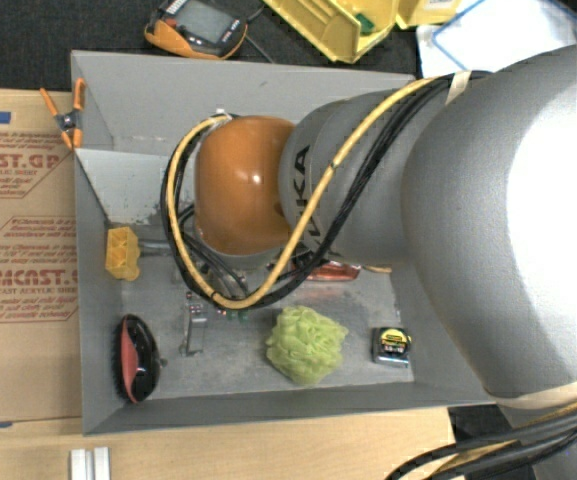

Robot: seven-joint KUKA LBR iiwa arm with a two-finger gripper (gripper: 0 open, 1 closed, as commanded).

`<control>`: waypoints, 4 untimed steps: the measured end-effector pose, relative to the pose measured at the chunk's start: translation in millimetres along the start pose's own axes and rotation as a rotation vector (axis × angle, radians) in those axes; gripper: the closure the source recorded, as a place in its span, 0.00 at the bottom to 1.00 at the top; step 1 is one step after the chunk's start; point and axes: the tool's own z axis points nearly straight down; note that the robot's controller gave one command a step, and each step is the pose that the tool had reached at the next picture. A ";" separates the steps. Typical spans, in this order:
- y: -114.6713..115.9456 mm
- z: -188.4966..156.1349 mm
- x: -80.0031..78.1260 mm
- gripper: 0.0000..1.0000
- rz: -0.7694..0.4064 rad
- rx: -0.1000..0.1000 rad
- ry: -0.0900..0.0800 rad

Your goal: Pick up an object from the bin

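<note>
My gripper [194,330] pokes out from under the arm's orange cover, low over the bin floor left of centre. A black oval brush with a red edge [136,358] lies to its left, in the bin's front left corner. A yellow spongy block [121,252] sits further back by the left wall. To the gripper's right rests a pale green crumpled lump [306,343]. None of them touches the gripper.
A small yellow and black tape measure [391,346] lies at the front right. A red and orange thing [330,271] peeks out from under the arm. The arm, its cover and its cables hide the middle and back of the bin.
</note>
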 end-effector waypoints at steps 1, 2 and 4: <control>0.0 0.0 0.0 0.00 0.000 0.000 0.000; -13.5 -5.8 0.4 0.00 -0.026 -0.001 0.003; -107.5 44.3 15.3 0.00 -0.183 0.003 0.005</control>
